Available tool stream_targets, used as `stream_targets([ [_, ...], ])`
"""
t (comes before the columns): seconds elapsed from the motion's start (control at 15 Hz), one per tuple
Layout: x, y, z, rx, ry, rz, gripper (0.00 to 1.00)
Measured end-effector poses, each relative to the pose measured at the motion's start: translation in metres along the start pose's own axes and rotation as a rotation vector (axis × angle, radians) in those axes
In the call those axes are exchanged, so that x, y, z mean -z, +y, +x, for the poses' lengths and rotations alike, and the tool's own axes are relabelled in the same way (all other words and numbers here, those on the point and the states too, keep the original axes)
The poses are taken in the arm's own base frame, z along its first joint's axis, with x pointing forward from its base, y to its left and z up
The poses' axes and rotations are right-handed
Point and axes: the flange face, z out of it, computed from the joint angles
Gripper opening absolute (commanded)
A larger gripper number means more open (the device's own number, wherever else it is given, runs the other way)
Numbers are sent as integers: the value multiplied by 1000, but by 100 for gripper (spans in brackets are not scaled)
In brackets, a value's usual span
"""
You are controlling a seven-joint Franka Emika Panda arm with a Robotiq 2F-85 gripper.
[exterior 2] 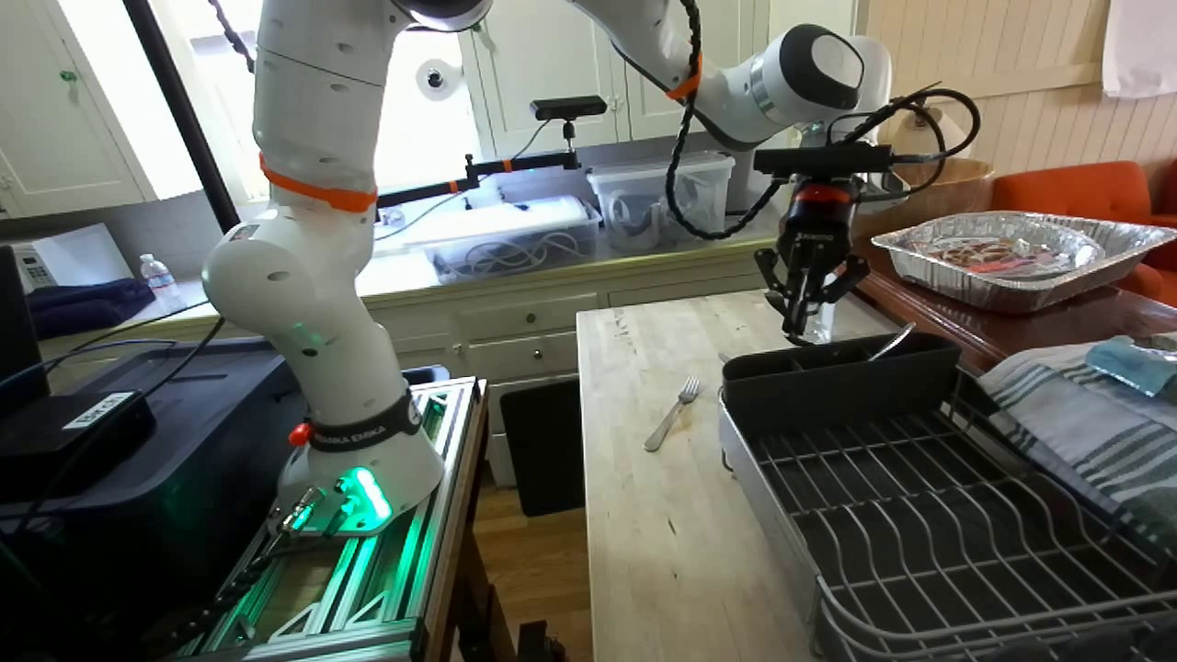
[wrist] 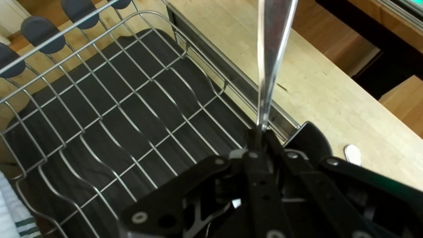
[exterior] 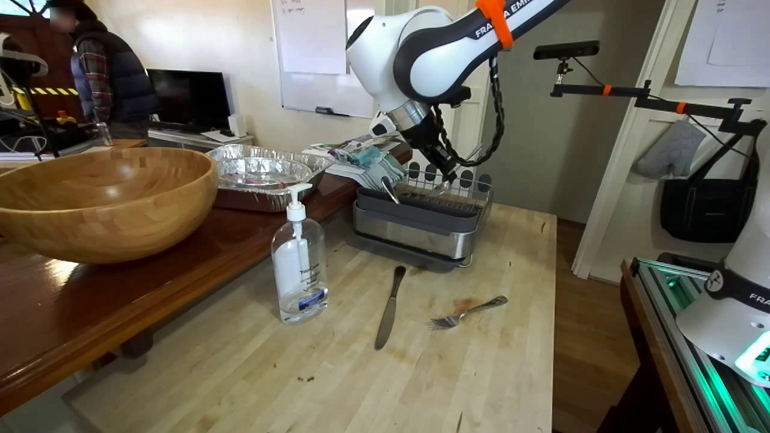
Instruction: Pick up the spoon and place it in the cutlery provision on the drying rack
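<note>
My gripper (wrist: 260, 137) is shut on the spoon (wrist: 269, 72). Its silver handle rises from the fingertips in the wrist view. In an exterior view, the gripper (exterior: 450, 175) has a small shiny part of the spoon (exterior: 441, 188) showing beside the tips. In the other view's picture the gripper (exterior 2: 798, 331) hangs just above the cutlery provision (exterior 2: 846, 386), near its fork-side end; the spoon is hard to make out there. The dark cutlery provision (exterior: 415, 210) stands along one end of the steel drying rack (exterior: 415, 236). The fingers hide most of it in the wrist view.
Another silver utensil (exterior: 391, 191) leans in the cutlery provision. A knife (exterior: 390, 310) and a fork (exterior: 466, 314) lie on the wooden table. A soap bottle (exterior: 301, 270) stands near the rack. Striped towels (exterior 2: 1094, 414), foil trays (exterior: 258, 171) and a wooden bowl (exterior: 108, 204) are alongside.
</note>
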Motion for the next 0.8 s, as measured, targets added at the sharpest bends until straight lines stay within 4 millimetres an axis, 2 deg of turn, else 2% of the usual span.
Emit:
stream_targets([
  [0.4,-3,12,20,31,-39,-4,2],
  [0.8,5,13,50,77,-37,-39,2],
])
